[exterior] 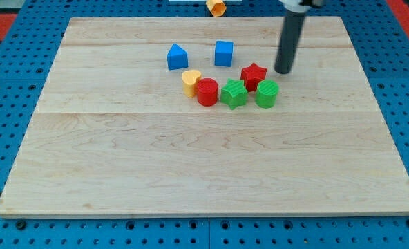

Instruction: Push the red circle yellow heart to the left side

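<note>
The red circle [206,91] sits near the board's upper middle, touching the yellow heart [191,81] at its upper left. A green star [233,93] is just right of the red circle. A red star [253,75] and a green circle [266,93] lie further right. My tip [282,71] stands on the board just right of the red star and above the green circle, well right of the red circle and yellow heart.
A blue triangle-topped block [177,57] and a blue cube [223,53] lie above the cluster. An orange block [217,6] sits off the wooden board [121,166] at the view's top. A blue pegboard [405,83] surrounds the board.
</note>
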You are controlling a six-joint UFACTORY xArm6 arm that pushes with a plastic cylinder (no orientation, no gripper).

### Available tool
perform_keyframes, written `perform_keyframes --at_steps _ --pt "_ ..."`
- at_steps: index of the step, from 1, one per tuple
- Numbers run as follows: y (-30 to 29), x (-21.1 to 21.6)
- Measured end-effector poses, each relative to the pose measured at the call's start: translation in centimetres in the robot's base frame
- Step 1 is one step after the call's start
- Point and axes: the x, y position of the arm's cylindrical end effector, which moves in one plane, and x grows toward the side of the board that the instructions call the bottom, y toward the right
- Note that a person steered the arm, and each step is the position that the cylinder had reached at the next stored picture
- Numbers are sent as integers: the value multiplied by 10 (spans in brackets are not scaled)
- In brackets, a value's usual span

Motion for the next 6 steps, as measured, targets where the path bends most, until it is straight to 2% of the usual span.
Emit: perform_keyframes --at_steps 1,3,4,5,6 --pt "-46 38" --pt "-208 32" --pt "-220 32" --pt "-173 17" --pt "-186 6"
